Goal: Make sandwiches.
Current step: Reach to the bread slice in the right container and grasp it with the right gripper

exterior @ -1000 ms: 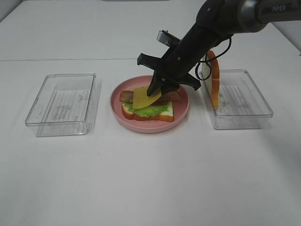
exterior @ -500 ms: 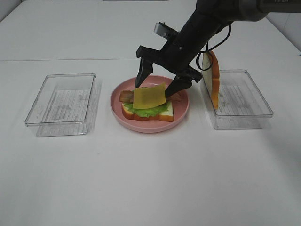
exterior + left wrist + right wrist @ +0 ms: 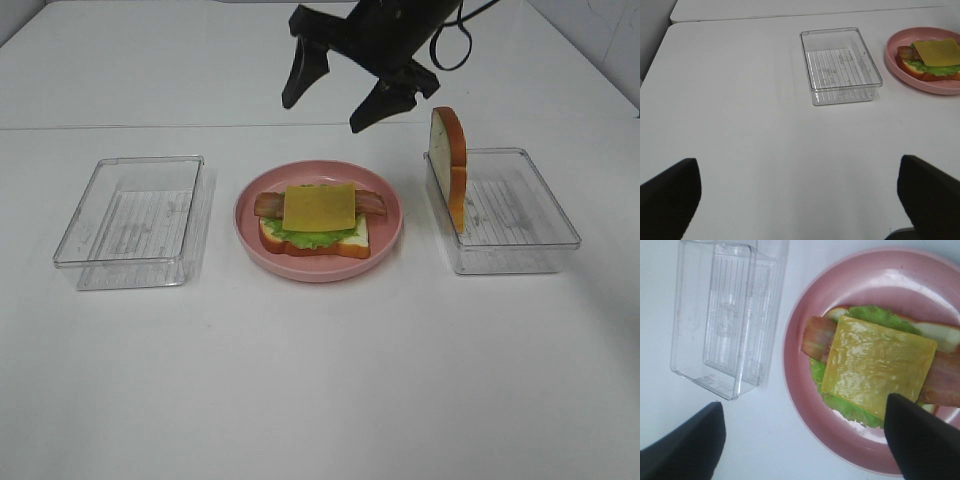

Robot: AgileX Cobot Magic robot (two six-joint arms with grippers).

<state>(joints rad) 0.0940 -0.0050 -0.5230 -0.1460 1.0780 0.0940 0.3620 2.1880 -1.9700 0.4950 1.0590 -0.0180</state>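
Note:
The open-faced sandwich (image 3: pixel 316 218) lies on the pink plate (image 3: pixel 388 232): a bread slice, green lettuce, bacon strips and a yellow cheese square (image 3: pixel 319 206) on top. It also shows in the right wrist view (image 3: pixel 879 371) and the left wrist view (image 3: pixel 932 59). The second bread slice (image 3: pixel 449 165) stands on edge against the right clear tray (image 3: pixel 520 215). My right gripper (image 3: pixel 337 88) is open and empty, raised well above the plate's far side. My left gripper (image 3: pixel 800 195) is open and empty over bare table, far from the plate; it is outside the high view.
An empty clear tray (image 3: pixel 133 218) sits left of the plate; it also shows in the left wrist view (image 3: pixel 840 65) and the right wrist view (image 3: pixel 722 315). A table seam runs across behind the plate.
My right gripper let go of the cheese square, which now lies flat on the bacon, and rose straight up above the plate with its jaws open.

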